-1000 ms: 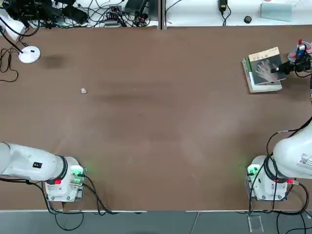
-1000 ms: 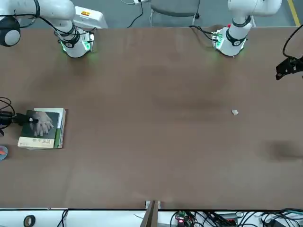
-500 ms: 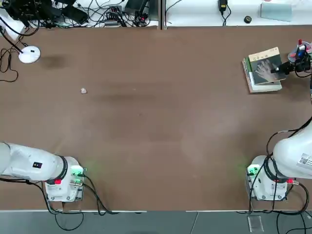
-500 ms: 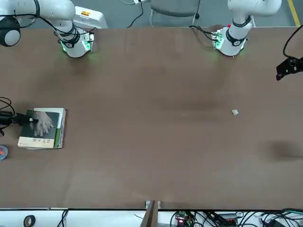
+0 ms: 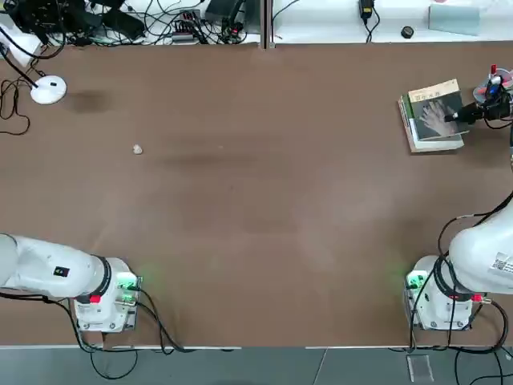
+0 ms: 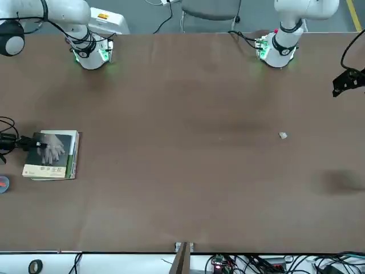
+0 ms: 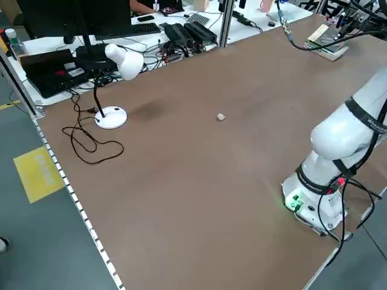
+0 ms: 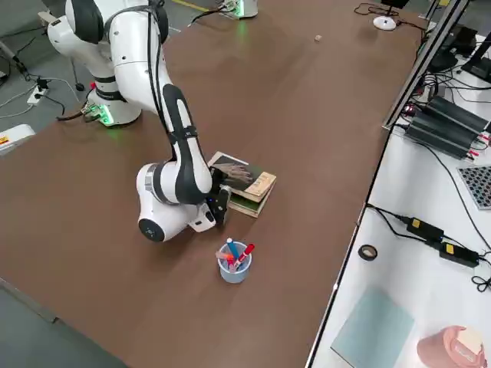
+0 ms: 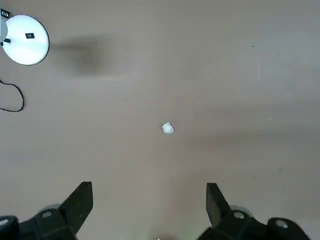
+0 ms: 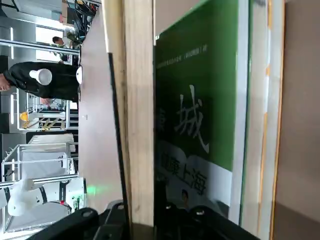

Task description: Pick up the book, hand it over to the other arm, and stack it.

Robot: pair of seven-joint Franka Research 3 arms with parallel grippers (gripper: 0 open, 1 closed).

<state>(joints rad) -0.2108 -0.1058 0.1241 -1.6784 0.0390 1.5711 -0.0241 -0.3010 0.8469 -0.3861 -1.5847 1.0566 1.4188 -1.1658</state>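
Book (image 5: 434, 107) clamped, R end effector (image 5: 450, 117), over green bk (image 10: 220, 90); L one (image 9: 149, 195) wide open, tbl-left.

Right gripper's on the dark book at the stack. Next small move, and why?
Probably opening the right gripper to let go: it is shut on the dark book, which still lies over the green book, while the left gripper waits open and empty.
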